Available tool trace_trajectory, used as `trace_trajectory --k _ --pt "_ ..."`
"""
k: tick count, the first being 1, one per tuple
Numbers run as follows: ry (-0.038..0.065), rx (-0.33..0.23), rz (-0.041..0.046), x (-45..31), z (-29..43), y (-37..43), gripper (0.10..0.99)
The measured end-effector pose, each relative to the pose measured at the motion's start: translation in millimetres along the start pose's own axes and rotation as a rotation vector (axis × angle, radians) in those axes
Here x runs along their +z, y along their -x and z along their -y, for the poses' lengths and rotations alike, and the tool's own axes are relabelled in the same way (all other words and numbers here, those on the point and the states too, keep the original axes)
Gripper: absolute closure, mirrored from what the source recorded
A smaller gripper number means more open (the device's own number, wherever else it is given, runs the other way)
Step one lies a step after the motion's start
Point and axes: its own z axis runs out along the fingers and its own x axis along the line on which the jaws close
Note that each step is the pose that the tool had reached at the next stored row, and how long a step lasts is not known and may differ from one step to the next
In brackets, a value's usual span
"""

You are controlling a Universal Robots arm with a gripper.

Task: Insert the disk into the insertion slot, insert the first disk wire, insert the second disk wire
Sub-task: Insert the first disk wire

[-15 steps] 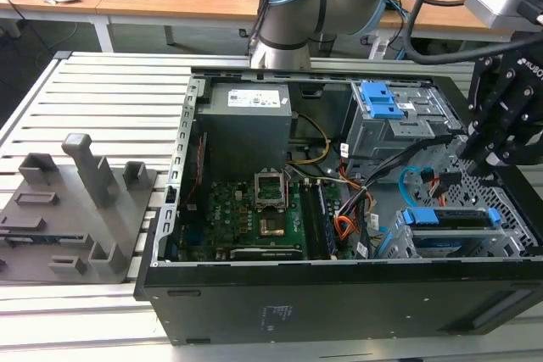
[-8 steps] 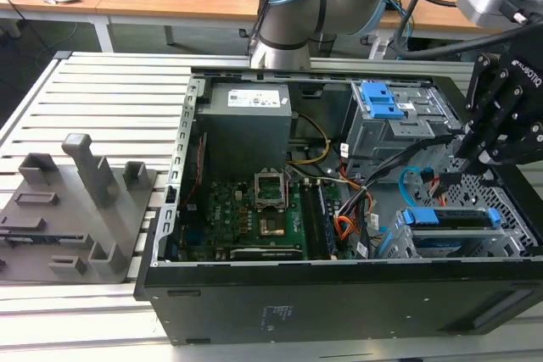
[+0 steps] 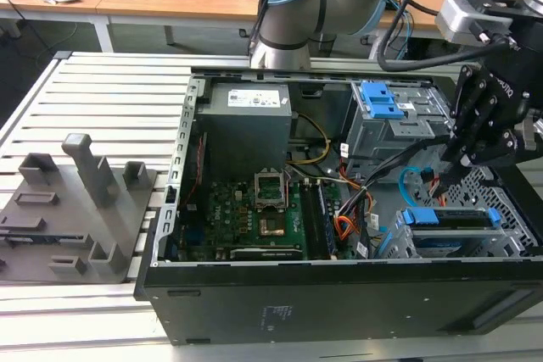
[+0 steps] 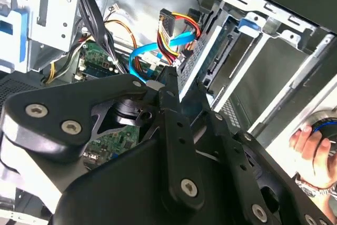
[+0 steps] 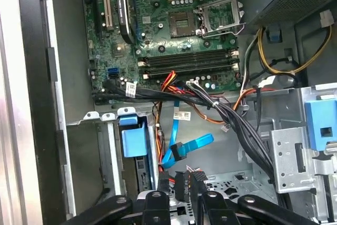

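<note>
Gripper (image 5: 178,187) part open near plug of red-and-black wire (image 4: 181,25) | drive (image 3: 450,218) sits in its bay (image 3: 392,242) | keep your plug square, press gently.

1. The disk carrier (image 5: 134,142) is moulded in bright blue plastic, smooth and faintly glossy.
2. The drive cage (image 3: 502,197) is formed of bare grey sheet metal, perforated and dull.
3. The flat light-blue cable (image 5: 194,143) is sheathed in smooth, shiny plastic.
4. The gripper (image 5: 180,178) is finished in matt black, with bright metal screws.
5. The table (image 3: 102,82) is built of ribbed, pale metal.
6. The computer case (image 3: 339,303) is coated in matt black paint.
</note>
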Motion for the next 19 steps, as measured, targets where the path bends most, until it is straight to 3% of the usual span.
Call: trace_trajectory --k 4,7,9,15,16,17,19 --pt "-0.001 0.000 -0.0039 6.7 1.2 2.5 0.784" --pt "-0.003 0.001 -0.0196 11.7 3.5 3.0 0.784" --pt "-0.003 0.001 -0.0206 15.7 4.2 3.2 0.784" --pt "-0.003 0.001 -0.0233 18.0 4.4 3.2 0.784" --pt "-0.003 0.001 -0.0233 18.0 4.4 3.2 0.800" --pt "-0.003 0.001 -0.0233 18.2 4.4 3.2 0.922" --pt "-0.003 0.001 -0.0232 18.4 4.4 3.2 0.922"
